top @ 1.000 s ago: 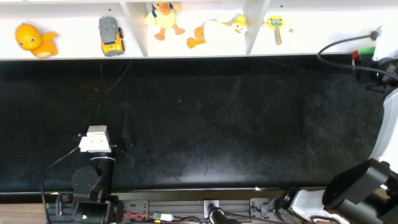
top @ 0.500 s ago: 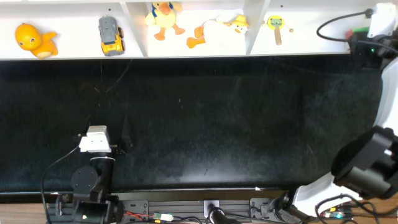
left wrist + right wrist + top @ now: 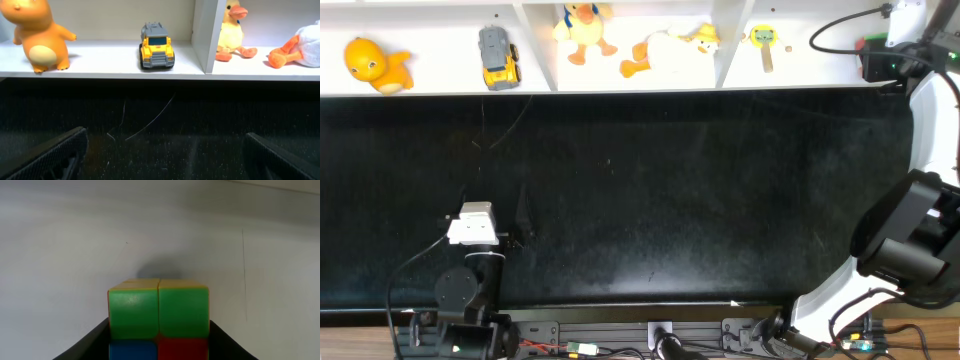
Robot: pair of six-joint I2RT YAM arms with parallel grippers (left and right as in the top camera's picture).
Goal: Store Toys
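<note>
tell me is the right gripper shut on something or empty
Shut on a cube: the right gripper has a finger against each side of it.

Toys: 6 total. 1 yellow-grey truck (image 3: 498, 57) on 1 white shelf (image 3: 440, 50). 1 orange figure (image 3: 378, 63), same bay as truck, on its left in top view. 2 plush ducks in next bay right of truck: 1 yellow duck (image 3: 584, 30), 1 white duck (image 3: 665, 50) w/ orange feet. 1 small stick toy (image 3: 764, 42), two bays right of truck. 1 multicolour cube (image 3: 158, 317). 1 black mat (image 3: 670, 190) in front of truck. Arms: 2, i.e. left arm (image 3: 470, 260) & right arm (image 3: 910, 240).
</note>
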